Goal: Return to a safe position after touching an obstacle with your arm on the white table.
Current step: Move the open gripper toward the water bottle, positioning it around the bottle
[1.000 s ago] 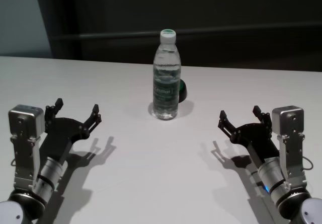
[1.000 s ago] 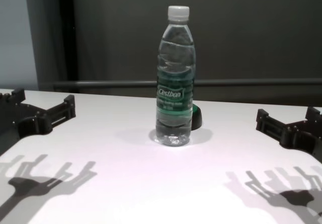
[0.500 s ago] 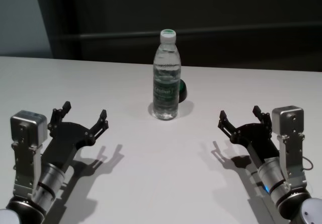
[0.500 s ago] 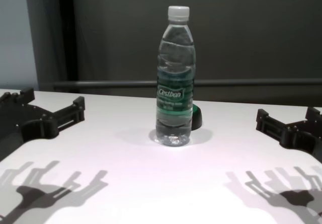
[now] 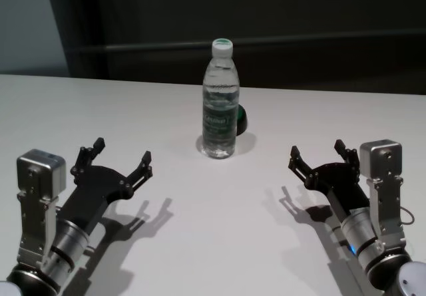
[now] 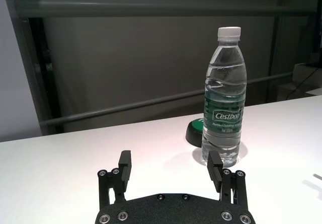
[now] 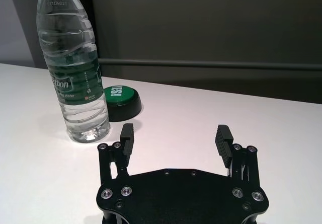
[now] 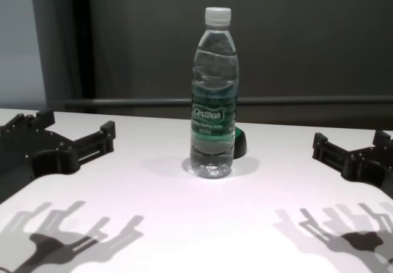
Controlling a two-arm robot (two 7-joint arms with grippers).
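Both claws hover over the white table with their fingers spread wide and holding nothing: the left gripper at about eight o'clock from the bottle, the right gripper at about four o'clock, each well apart from it. Between them, toward twelve o'clock on the tabletop, the obstacle, a clear capped bottle, stands upright. A small green-topped puck sits just beside its base on the far right side.

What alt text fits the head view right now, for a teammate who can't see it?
A clear water bottle stands upright mid-table on the white table, a green button-like object just behind it. The left end effector and right end effector hover open on either side, clear of the bottle.
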